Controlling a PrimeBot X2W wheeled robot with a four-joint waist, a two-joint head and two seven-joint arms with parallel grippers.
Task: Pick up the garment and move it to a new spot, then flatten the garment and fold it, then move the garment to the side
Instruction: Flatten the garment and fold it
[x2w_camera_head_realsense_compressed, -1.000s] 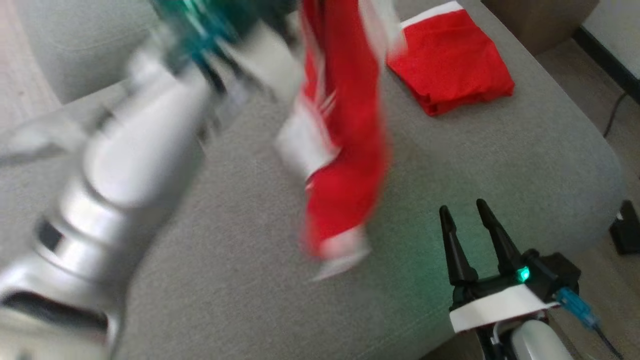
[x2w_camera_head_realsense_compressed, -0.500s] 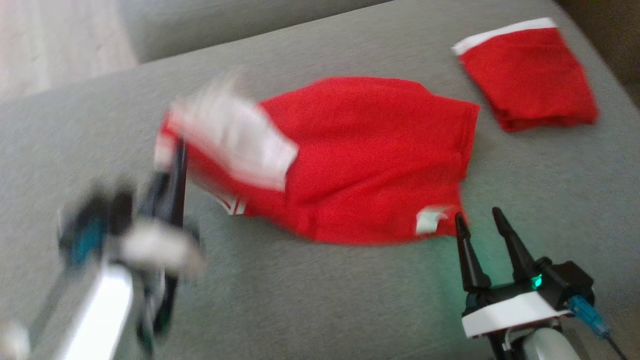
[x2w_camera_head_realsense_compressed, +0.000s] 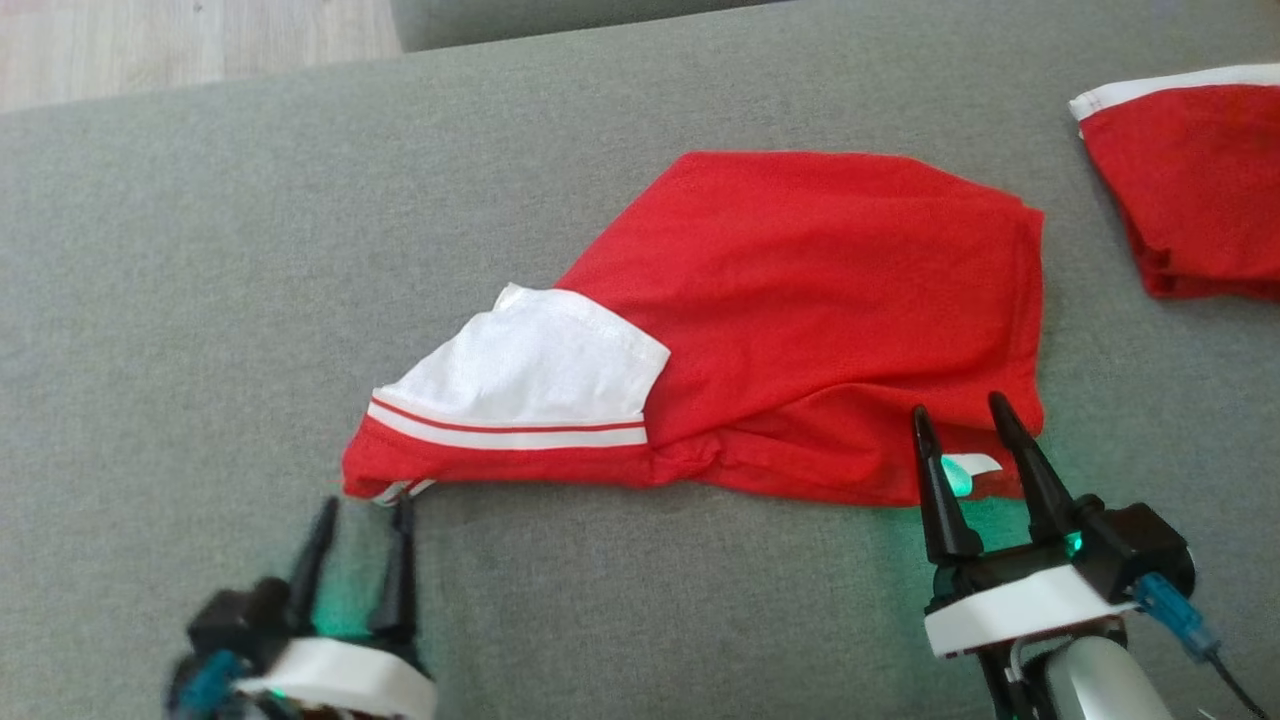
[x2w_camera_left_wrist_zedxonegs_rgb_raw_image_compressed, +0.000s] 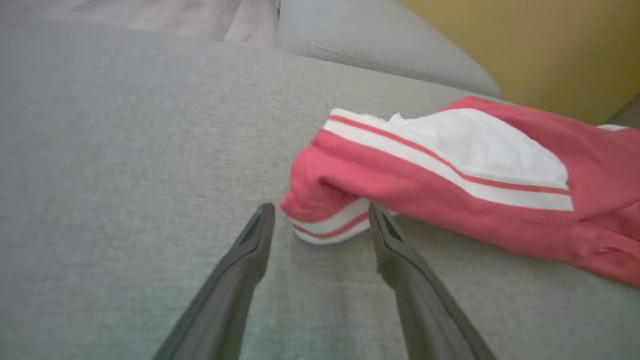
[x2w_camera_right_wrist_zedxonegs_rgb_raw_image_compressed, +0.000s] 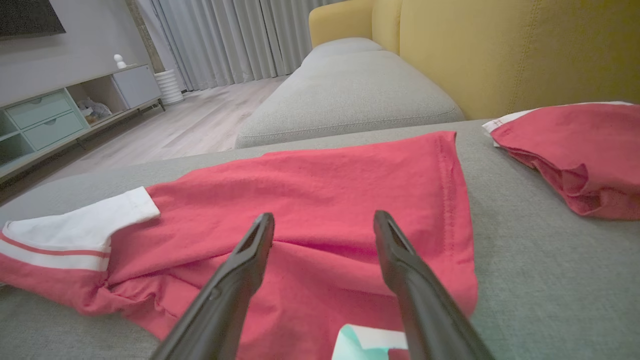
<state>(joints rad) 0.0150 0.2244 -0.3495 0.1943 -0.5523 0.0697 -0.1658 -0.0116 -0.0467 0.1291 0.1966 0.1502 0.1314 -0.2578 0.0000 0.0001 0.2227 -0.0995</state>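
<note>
Head: red shirt bunched on the grey sofa; left fingers apart by the sleeve, right fingers apart over its other end. Left wrist: sleeve end between empty fingers. Right wrist: wrinkly cloth below. Seems flattening time; needs pinching edges and pulling flat.

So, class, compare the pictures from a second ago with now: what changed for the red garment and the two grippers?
The red garment, which hung in the air from the left gripper, now lies spread on the grey cushion. The left gripper has let it go and stands open, low by the striped sleeve end. The right gripper stayed open at the near hem. The folded red garment stayed put; only the camera shifted.
</note>
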